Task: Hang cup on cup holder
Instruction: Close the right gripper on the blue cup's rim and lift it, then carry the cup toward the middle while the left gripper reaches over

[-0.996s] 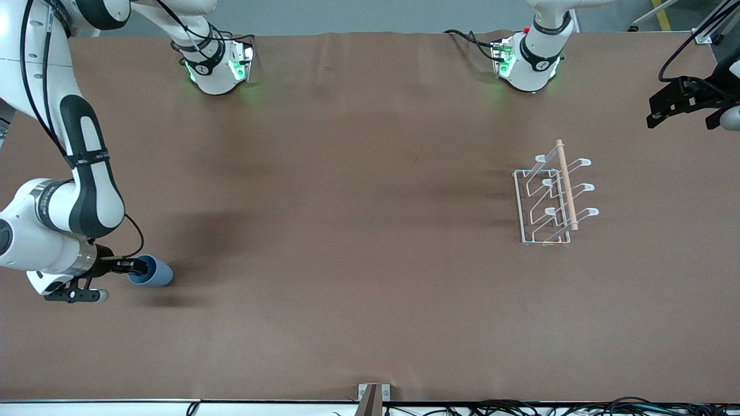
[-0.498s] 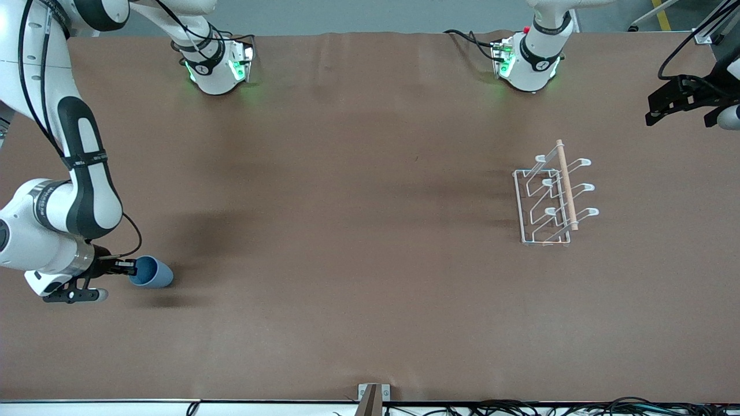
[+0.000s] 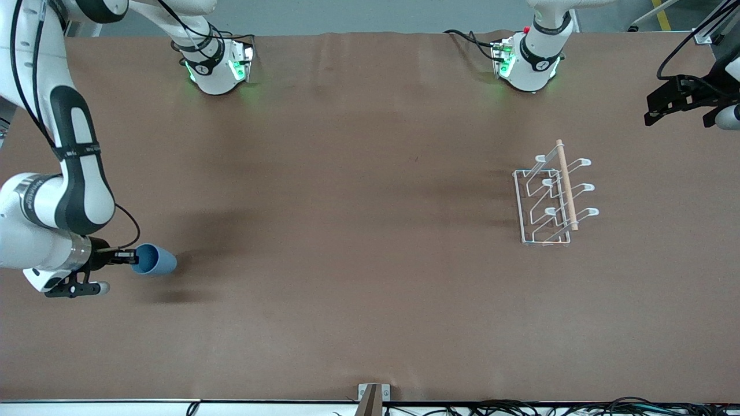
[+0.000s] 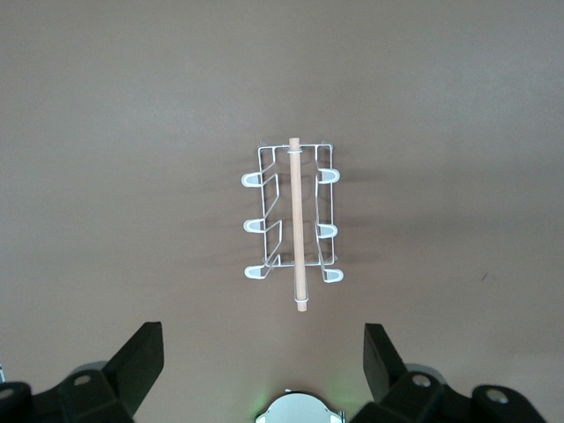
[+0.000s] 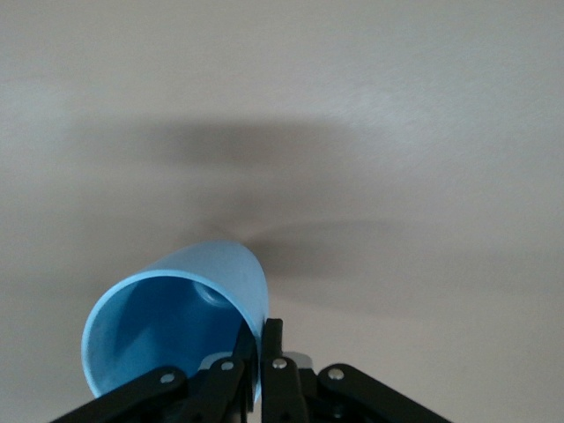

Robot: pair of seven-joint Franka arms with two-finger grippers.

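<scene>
The light-blue cup (image 3: 155, 260) hangs upright in my right gripper (image 3: 133, 257), which is shut on its rim and holds it a little above the table at the right arm's end. In the right wrist view the cup (image 5: 181, 322) shows its dark blue inside, with one finger inside and one outside the wall, at my right gripper (image 5: 261, 352). The white wire cup holder (image 3: 554, 197) with its wooden rod stands toward the left arm's end and also shows in the left wrist view (image 4: 294, 216). My left gripper (image 3: 682, 104) is open, high over the table's edge at the left arm's end, and waits.
The brown table cover (image 3: 358, 231) stretches between the cup and the cup holder. The two arm bases (image 3: 217, 66) (image 3: 529, 60) stand along the table's edge farthest from the front camera. A small bracket (image 3: 373, 396) sits at the edge nearest to it.
My right gripper has lifted the cup off the table and shifted it slightly toward the arm bases. The left arm has barely moved.
</scene>
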